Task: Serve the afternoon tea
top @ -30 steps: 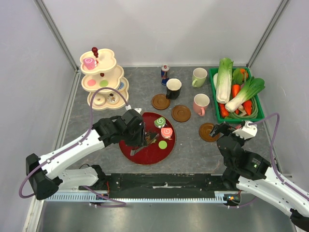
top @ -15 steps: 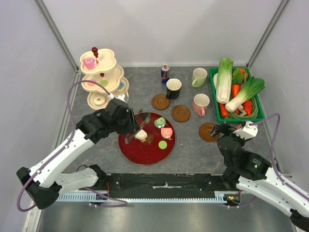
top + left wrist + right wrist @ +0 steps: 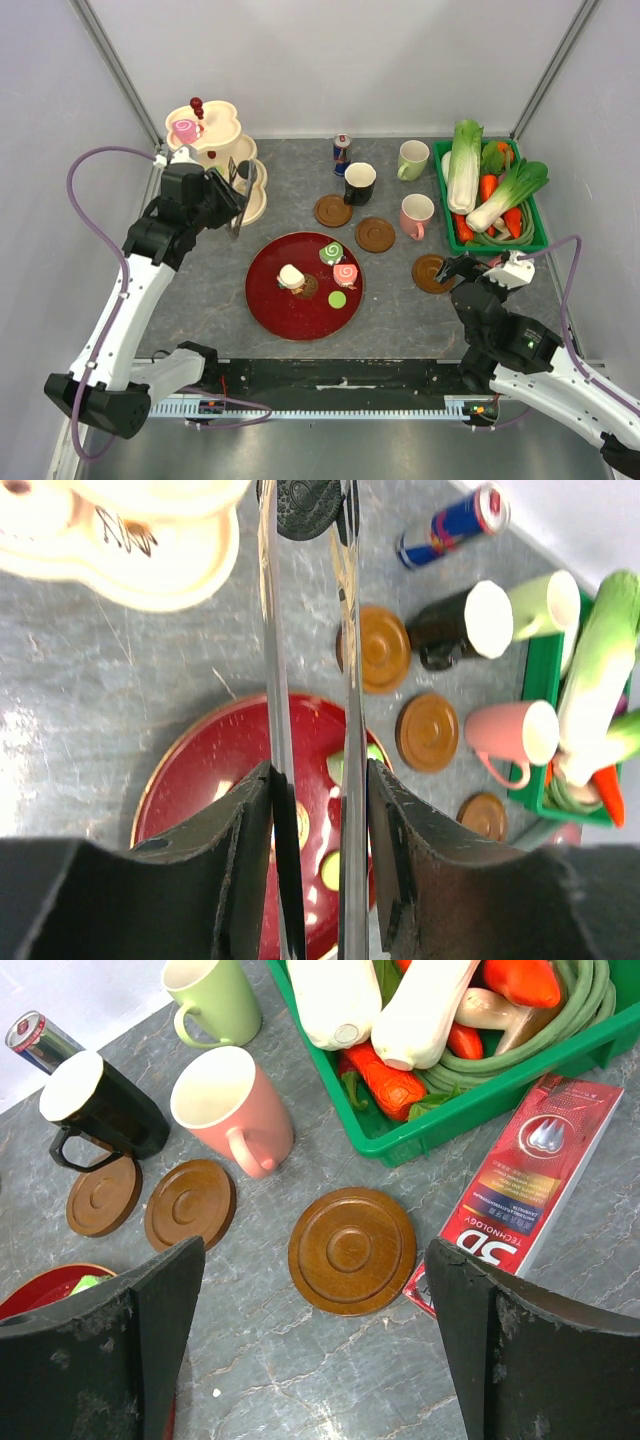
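left arm (image 3: pixel 125 300): white links, black joints | right arm (image 3: pixel 545 375): same white and black | purple cables (image 3: pixel 70 185): one looping off each arm | left gripper (image 3: pixel 320 770): black fingers (image 3: pixel 235 860) | right gripper (image 3: pixel 312 1255): broad black fingers, edges scuffed grey

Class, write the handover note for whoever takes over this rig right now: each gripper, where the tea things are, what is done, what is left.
Left gripper: shut on metal tongs, whose tips pinch a dark round treat beside the tiered stand.
Right gripper: open, empty, above a wooden coaster.
Done: a pink roll sits on the stand's top tier.
Left: seat the held treat; at least four pastries wait on the red tray; black mug, pink mug and green mug stand on the table, seemingly off the coasters.
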You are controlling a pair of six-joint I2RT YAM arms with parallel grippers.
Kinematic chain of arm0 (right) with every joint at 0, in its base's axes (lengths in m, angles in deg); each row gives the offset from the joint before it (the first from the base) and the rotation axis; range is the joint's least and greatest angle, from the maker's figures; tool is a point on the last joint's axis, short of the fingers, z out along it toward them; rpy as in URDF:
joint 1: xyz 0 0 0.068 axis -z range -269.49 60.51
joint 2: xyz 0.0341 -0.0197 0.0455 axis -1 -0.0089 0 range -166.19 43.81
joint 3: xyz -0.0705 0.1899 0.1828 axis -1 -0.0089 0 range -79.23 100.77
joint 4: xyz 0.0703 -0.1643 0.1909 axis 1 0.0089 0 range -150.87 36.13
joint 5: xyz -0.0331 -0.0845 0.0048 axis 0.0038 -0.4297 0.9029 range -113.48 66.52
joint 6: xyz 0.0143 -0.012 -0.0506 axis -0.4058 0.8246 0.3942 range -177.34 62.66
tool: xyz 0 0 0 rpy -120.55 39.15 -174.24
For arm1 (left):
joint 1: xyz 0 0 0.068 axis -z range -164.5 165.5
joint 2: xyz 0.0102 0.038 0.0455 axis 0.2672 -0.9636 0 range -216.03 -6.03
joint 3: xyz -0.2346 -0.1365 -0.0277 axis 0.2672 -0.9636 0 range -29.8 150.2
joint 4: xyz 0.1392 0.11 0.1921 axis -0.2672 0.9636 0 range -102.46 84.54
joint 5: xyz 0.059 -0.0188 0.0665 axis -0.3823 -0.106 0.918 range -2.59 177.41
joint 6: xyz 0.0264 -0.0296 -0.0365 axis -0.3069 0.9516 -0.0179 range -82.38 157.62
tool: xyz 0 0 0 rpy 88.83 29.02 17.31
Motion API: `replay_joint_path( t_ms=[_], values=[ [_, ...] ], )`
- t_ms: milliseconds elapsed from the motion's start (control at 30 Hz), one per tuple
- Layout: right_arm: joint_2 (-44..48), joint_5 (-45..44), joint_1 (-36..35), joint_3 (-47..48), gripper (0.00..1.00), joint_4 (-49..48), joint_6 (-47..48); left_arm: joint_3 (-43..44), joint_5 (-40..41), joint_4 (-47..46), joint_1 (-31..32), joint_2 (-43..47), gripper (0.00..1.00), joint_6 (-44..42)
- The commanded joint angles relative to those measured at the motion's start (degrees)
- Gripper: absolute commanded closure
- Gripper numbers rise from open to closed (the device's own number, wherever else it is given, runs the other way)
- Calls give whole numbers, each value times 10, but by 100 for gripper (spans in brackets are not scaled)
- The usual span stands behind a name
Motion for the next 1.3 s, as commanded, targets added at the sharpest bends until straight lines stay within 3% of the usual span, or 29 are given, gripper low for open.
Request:
replay_joint_path(
  t_ms=[0,367,933,1267],
  values=[
    [8,-26,0,4,2,-2,-11,42,-11,-77,-41,-28,55,-34],
    [4,-31,0,12,2,0,-9,34,-34,-112,-104,-70,55,-42],
    [-2,-36,0,9,2,2,-12,8,-20,-147,-118,-120,55,-36],
    [3,-36,-1,10,2,3,-14,7,-15,-141,-124,-127,49,-34]
  ],
)
